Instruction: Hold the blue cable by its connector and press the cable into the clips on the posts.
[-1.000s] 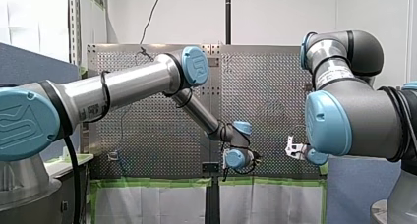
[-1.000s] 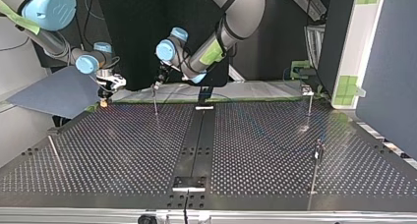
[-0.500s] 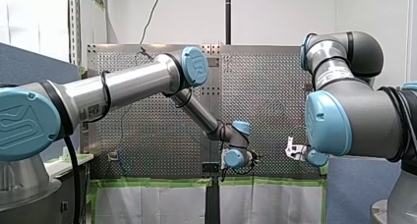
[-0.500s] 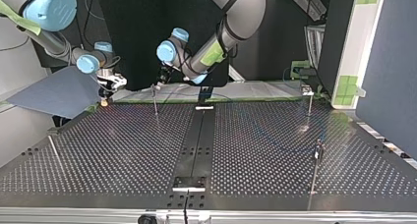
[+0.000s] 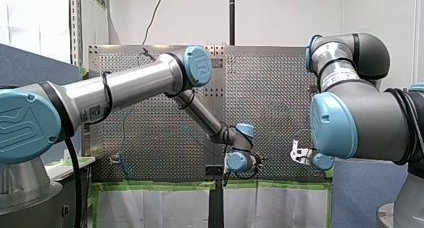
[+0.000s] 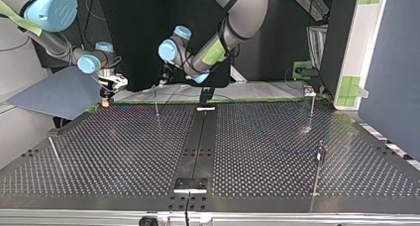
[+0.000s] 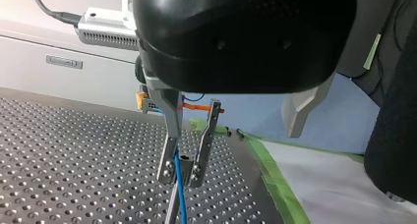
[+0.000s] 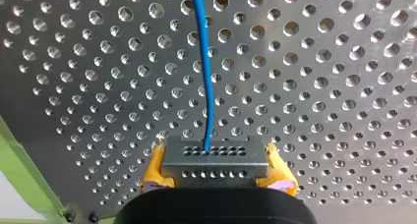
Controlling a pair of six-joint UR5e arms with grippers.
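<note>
Right gripper gripped the grey connector between yellow pads, and the blue cable ran from the connector's face away over the perforated table. Only its own wrist view showed that detail. Left gripper held its metal fingers wide apart, astride the clip atop a thin post. The cable passed between them just beside the post, but whether it sat in the clip could not be told. The top view, where the cable was too fine to trace, placed both tools along the table's far edge: the right gripper at that view's left, the left gripper near it, above the post. Other posts stood well apart to the right. In the front view both sets of fingers could be seen.
</note>
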